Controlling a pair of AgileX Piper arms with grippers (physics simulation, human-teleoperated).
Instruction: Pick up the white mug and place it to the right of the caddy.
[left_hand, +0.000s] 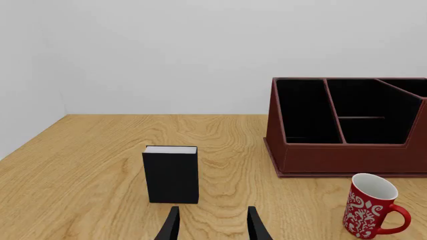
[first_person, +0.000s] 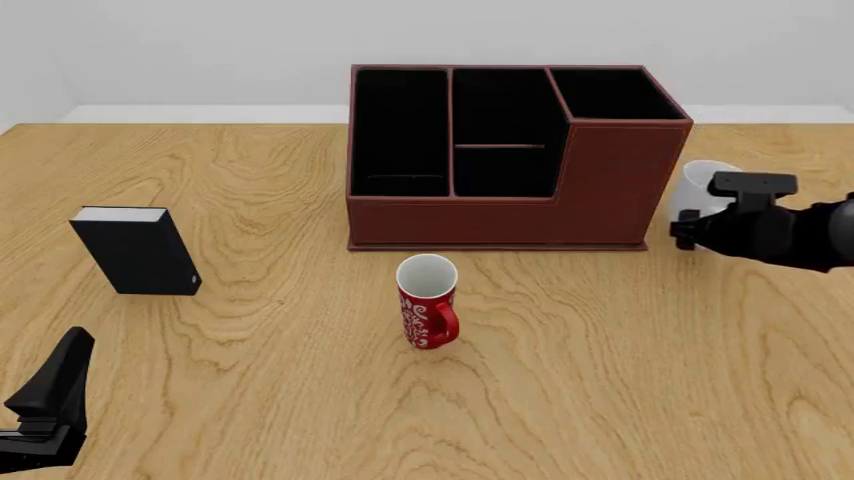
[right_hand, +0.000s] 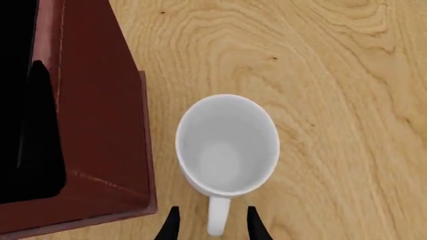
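The white mug stands upright on the table just right of the reddish-brown caddy, close to its side wall. In the front view the mug is partly hidden behind my right arm. My right gripper hangs over it, open, with a finger on either side of the mug's handle and a gap to each; it also shows in the front view. My left gripper is open and empty, low at the near left corner.
A red mug with a white floral pattern stands in front of the caddy, also in the left wrist view. A small black box with a white top stands at the left, just ahead of my left gripper.
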